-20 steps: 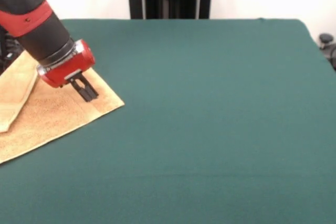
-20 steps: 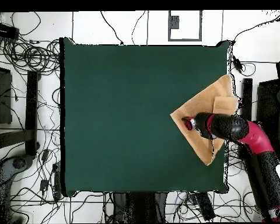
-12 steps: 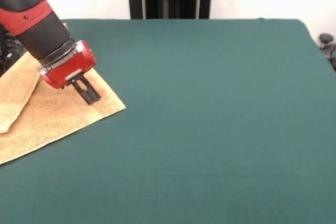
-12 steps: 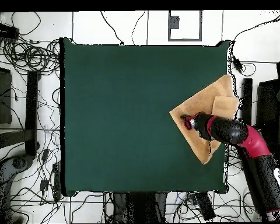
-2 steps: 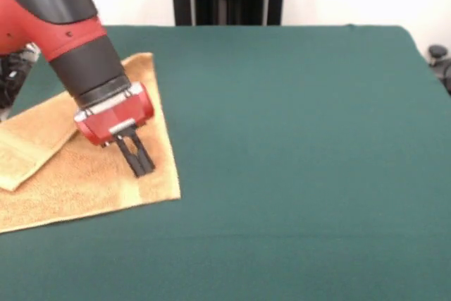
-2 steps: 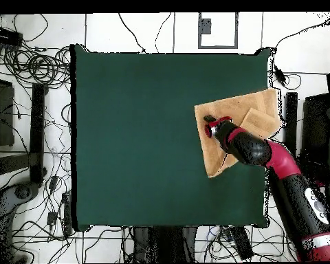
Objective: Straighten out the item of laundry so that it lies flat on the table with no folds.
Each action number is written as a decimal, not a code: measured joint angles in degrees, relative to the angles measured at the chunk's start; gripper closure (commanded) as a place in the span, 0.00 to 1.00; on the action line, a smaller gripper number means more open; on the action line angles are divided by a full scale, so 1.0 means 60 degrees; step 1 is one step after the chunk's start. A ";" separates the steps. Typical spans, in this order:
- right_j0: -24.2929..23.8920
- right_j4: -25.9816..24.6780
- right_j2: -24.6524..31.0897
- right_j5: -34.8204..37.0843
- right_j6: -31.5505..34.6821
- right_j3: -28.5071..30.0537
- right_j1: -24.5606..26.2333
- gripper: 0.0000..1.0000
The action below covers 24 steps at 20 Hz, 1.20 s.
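At the table's [image 5: 296, 139] left edge, your gripper [image 5: 139, 163] sits on the towel [image 5: 84, 174] near its right edge — fingers together, tips pressing the cloth.

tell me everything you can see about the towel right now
The towel is an orange-tan terry cloth with a smoother woven band near its short end. It lies on the green table at one side edge, partly off the picture in the front view. It is not flat: one corner is folded over onto the rest as a lighter flap. The gripper, fingers close together, comes down on it near one corner; whether it pinches the cloth cannot be told.
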 measured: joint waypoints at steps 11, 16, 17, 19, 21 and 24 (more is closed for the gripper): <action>0.1745 -0.0070 -0.0585 -0.1915 0.0008 0.0245 -0.0124 1.00; 0.2387 0.0159 -0.0808 -0.2060 0.0008 0.0392 -0.0250 1.00; 0.2389 0.0199 -0.0811 -0.2060 0.0008 0.0433 -0.0273 1.00; 0.2393 0.0279 -0.0815 -0.2060 0.0008 0.0516 -0.0319 1.00; 0.2313 0.0351 -0.0827 -0.2060 0.0008 0.0652 -0.0426 1.00; 0.2162 0.0430 -0.0883 -0.2060 0.0008 0.0896 -0.0694 1.00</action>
